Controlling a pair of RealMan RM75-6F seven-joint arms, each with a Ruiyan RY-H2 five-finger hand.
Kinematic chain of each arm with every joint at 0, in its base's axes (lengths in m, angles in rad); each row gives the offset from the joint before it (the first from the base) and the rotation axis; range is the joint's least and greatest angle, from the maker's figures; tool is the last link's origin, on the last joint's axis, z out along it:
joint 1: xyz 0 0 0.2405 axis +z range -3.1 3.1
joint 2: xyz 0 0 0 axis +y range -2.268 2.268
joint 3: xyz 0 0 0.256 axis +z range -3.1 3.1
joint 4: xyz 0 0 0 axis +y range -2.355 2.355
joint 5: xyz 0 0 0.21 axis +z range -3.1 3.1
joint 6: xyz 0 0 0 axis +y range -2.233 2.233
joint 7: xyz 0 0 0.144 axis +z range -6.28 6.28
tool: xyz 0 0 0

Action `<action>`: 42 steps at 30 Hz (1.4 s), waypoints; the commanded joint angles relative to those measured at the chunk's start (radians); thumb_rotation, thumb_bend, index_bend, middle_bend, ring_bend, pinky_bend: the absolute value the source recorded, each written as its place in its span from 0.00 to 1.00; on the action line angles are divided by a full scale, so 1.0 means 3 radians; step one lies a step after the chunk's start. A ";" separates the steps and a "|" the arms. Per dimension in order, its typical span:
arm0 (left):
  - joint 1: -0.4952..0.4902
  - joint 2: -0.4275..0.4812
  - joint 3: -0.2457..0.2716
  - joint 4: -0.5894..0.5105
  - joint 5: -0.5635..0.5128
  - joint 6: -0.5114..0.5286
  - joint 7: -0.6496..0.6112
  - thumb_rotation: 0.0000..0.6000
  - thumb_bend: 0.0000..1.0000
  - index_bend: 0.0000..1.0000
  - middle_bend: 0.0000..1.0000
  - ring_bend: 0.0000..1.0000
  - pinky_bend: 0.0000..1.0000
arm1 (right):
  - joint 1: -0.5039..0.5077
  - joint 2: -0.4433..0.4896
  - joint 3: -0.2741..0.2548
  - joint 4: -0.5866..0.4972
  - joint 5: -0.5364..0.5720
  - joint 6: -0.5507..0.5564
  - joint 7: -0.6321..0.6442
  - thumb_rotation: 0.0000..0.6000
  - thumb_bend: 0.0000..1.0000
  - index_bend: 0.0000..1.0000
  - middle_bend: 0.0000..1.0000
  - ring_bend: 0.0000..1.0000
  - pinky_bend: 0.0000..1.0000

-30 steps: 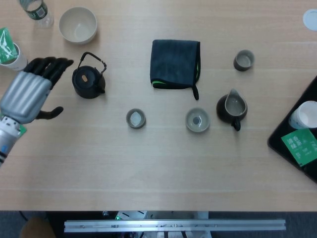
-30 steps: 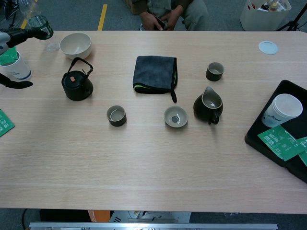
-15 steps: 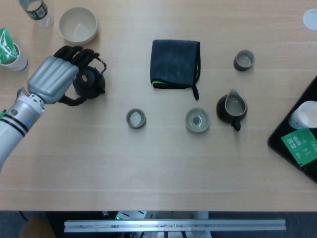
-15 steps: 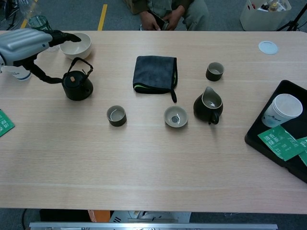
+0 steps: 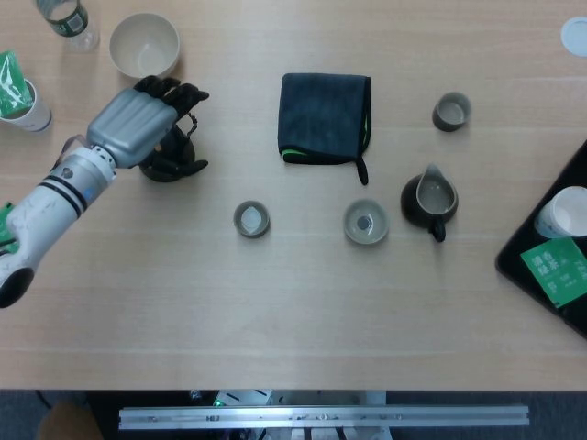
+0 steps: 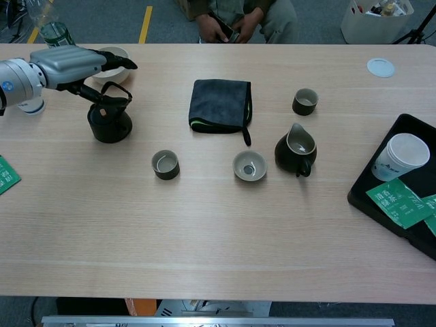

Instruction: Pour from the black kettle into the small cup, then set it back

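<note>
Left hand (image 5: 138, 124) (image 6: 68, 65), silver-backed with black fingers, hovered directly over the squat black cast-iron kettle (image 5: 170, 160) (image 6: 109, 124), fingers spread above its wire handle, thumb reaching across the lid, under the handle. Could not tell whether any finger actually touched or gripped the handle. Sat on the pale wooden table (image 5: 293, 312) (image 6: 218, 238), near its far left corner, just in front of the cream ceramic bowl (image 5: 144, 46) (image 6: 109, 61). Small dark-glazed cup (image 5: 251, 220) (image 6: 165, 165) stood well apart, nearer the table's middle, upright. Beside it, a second small round cup (image 5: 366, 223) (image 6: 249, 166) and a dark spouted pitcher (image 5: 429, 202) (image 6: 296, 151). Folded dark grey cloth (image 5: 325, 117) (image 6: 219, 104) lay behind those, flat. Another small cup (image 5: 451, 112) (image 6: 305, 101) sat further right. Right hand appeared in neither view.
</note>
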 commanded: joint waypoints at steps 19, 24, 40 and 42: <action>-0.0285 -0.0564 0.0100 0.0802 -0.0256 -0.0289 0.0142 0.21 0.19 0.14 0.15 0.07 0.10 | -0.0056 0.0015 -0.0015 0.0008 0.0077 0.0027 0.0016 1.00 0.00 0.36 0.39 0.23 0.23; -0.0310 -0.0658 0.0126 0.0958 -0.0274 -0.0309 0.0149 0.21 0.19 0.20 0.20 0.09 0.10 | -0.0062 0.0010 -0.0016 0.0023 0.0097 0.0018 0.0027 1.00 0.00 0.36 0.39 0.23 0.23; -0.0293 -0.0642 0.0196 0.0979 -0.0212 -0.0180 0.0170 0.31 0.19 0.29 0.32 0.21 0.10 | -0.0060 -0.0012 -0.0013 0.0050 0.0097 0.0012 0.0046 1.00 0.00 0.36 0.39 0.23 0.23; -0.0281 -0.0631 0.0208 0.0958 -0.0194 -0.0147 0.0167 0.33 0.19 0.31 0.34 0.22 0.10 | -0.0062 -0.0014 -0.0017 0.0052 0.0091 0.0016 0.0049 1.00 0.00 0.36 0.39 0.23 0.23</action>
